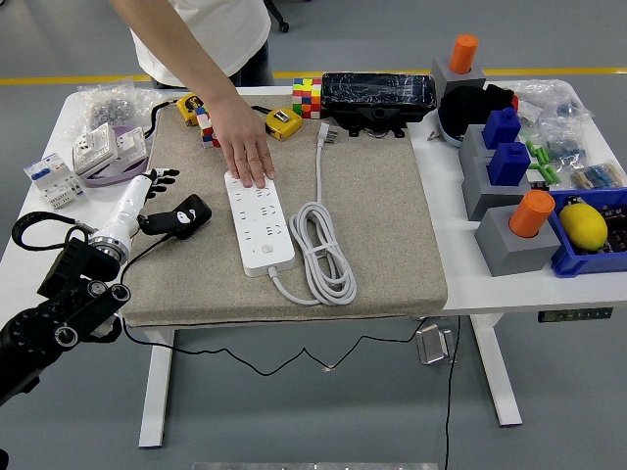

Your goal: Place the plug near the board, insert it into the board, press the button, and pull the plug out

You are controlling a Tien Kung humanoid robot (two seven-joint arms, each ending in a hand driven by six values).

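Nearest the camera, the black left arm (59,318) reaches in from the lower left, and its white-sleeved left hand (137,201) sits over the left edge of the grey mat (382,225), fingers spread apart and gripping nothing. The black plug (179,217) is still against the hand's thumb, with a thin black wire (245,357) trailing off the front edge and sagging under the tabletop (490,289). There is a small pale mark on the hand's black thumb, too small to read.

Further right on the mat, the white power strip (258,220) lies lengthwise, a long rounded plastic bar with rows of sockets and a round button near its close end. Its thick white cable (323,250) is coiled in a long loop alongside, and the cable's own white plug (322,134) rests up near the far edge. The mat looks like coarse woven fabric.

At the far end of the strip, a person's hand (247,147) presses flat on it, the arm coming down from the top of the view.

Off to the right, grey blocks (509,240) topped with orange and blue pieces, and a lemon (582,224) in a blue bin (578,259). At the back, coloured cubes (308,97) and a black box (378,94) wrapped in shiny film
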